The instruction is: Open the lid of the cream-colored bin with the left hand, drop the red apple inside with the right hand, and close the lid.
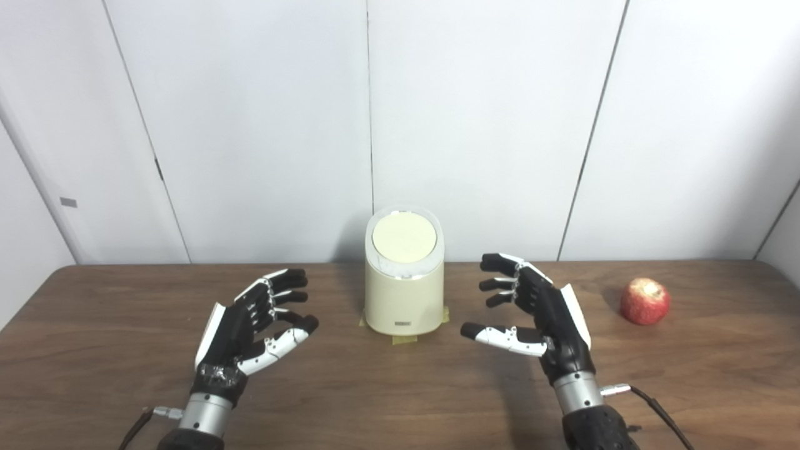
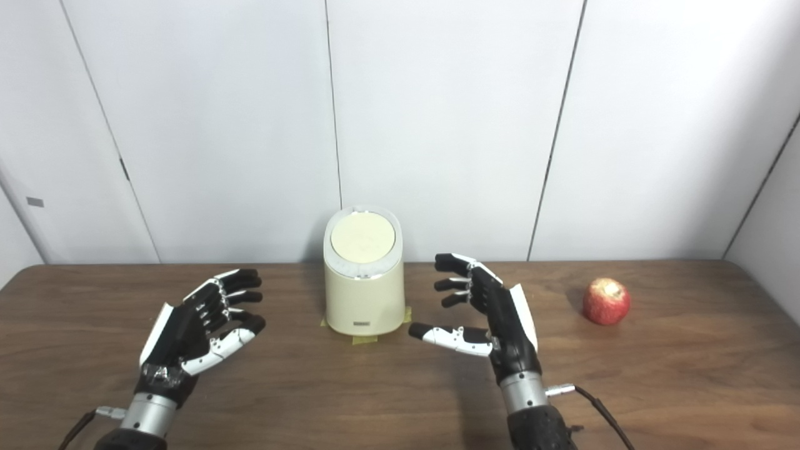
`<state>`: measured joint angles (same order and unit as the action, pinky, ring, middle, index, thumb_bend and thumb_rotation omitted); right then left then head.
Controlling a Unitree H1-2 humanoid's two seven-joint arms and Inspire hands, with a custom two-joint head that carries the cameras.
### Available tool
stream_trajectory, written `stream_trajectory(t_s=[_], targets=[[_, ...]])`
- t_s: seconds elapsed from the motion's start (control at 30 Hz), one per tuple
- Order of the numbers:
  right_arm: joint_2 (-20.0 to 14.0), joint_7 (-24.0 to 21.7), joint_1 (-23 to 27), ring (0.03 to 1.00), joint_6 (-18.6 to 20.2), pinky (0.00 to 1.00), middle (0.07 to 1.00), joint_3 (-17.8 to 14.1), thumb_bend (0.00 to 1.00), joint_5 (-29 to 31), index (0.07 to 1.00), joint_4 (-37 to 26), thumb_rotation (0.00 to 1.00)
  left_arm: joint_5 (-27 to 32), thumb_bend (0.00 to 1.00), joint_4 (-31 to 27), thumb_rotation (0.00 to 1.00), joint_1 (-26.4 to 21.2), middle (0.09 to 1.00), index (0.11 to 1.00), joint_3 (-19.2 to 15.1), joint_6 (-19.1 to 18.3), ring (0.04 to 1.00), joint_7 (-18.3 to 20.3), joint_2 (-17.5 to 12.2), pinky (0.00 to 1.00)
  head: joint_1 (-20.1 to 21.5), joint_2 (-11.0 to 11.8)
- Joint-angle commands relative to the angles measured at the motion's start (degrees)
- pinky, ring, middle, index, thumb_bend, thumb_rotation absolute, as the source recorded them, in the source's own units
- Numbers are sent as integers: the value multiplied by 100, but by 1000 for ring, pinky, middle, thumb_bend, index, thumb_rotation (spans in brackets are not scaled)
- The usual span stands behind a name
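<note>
Left hand [image 1: 250, 328], lower left of frame: black palm and fingers w/ white plates on the thumb, finger backs and outer edge; silver metal wrist cuff, thin black cable off a small silver plug. Right hand [image 1: 540, 319], lower right: same black/white build, silver cuff, black textured forearm, black cable trailing to bottom right.

1. The bin [image 1: 404, 294] stands upright on the tabletop [image 1: 387, 400], near its rear edge and about midway across, in front of the wall panels [image 1: 487, 125].
2. The lid [image 1: 404, 240] sits on top of the bin.
3. The apple [image 1: 645, 301] rests on the tabletop, well apart from the bin, to its right.
4. The left hand [image 1: 253, 328] is left of the bin, slightly nearer the front.
5. The right hand [image 1: 537, 312] is between the bin and the apple, touching neither.
</note>
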<state>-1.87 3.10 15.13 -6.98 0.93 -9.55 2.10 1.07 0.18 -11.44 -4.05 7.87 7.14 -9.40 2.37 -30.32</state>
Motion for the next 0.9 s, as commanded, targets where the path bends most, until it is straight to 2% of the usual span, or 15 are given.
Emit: stream_trajectory(t_s=[0.0,0.17,0.27,0.37,0.53,0.7,0.87], targets=[[17,40,190,650,-27,535,739,23,797,-57,712,-232,177,-27,715,-104,278,-184,771,768,4,181,731,-68,-36,586,-5,-1],[22,40,202,648,-63,533,738,24,796,-51,711,-192,169,-71,699,-148,279,-199,770,772,6,129,726,-120,6,568,-3,35],[11,43,226,648,-78,535,739,25,791,-71,712,-126,179,-231,727,-205,302,-248,801,816,12,39,760,-288,125,610,-5,71],[6,56,251,647,-135,535,743,20,791,-74,710,-53,176,-446,728,-275,295,-392,869,891,50,-87,824,-474,250,707,-22,110],[-17,68,297,648,-299,530,741,3,793,-34,710,114,183,-852,786,-173,292,-903,916,943,232,-276,871,-564,257,744,-41,157],[-22,88,339,640,-341,523,736,11,790,-69,715,192,185,-1046,822,20,348,-1469,982,999,302,-587,973,-631,279,927,-110,193],[12,146,352,634,-324,513,734,58,781,-165,714,167,181,-1267,878,325,334,-2042,1000,1000,373,-933,999,-783,344,935,-71,221]])
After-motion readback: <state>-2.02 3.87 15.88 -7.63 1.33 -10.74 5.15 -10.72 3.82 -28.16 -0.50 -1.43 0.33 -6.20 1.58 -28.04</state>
